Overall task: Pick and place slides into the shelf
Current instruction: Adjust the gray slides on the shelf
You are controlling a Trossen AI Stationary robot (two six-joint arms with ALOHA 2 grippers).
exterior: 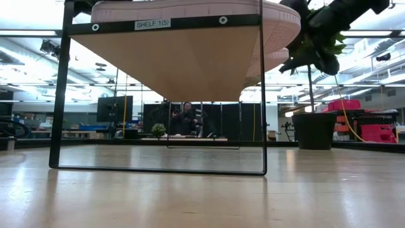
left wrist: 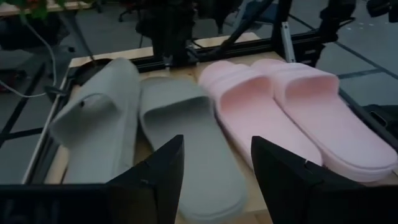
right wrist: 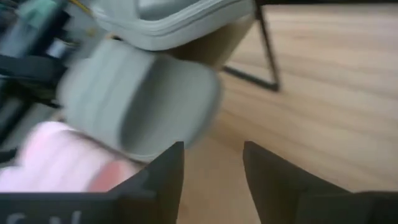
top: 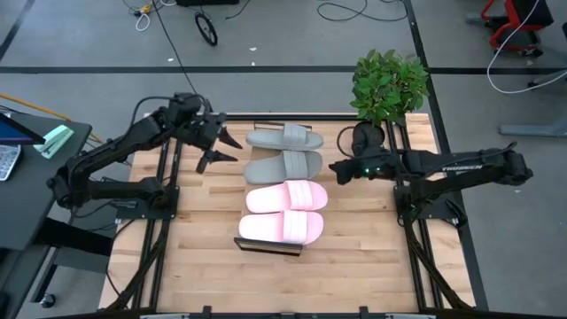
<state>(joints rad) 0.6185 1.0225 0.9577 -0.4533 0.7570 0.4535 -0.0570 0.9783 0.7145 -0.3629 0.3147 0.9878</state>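
Observation:
Four slides lie side by side on the shelf's (exterior: 168, 63) plank top. The two grey ones (top: 283, 137) (top: 283, 166) are toward the far edge and the two pink ones (top: 286, 197) (top: 282, 226) nearer. Each rests on its sole. My left gripper (top: 221, 149) hangs open just left of the grey pair, and its wrist view looks over all of the slides (left wrist: 186, 137). My right gripper (top: 338, 170) stands open just right of the nearer grey slide (right wrist: 140, 102), with nothing between its fingers.
A potted plant (top: 388, 84) stands at the table's far right corner, close behind my right arm. Bare wood tabletop (top: 354, 266) lies near and to the right of the shelf. A person (exterior: 185, 120) sits in the room far behind the table.

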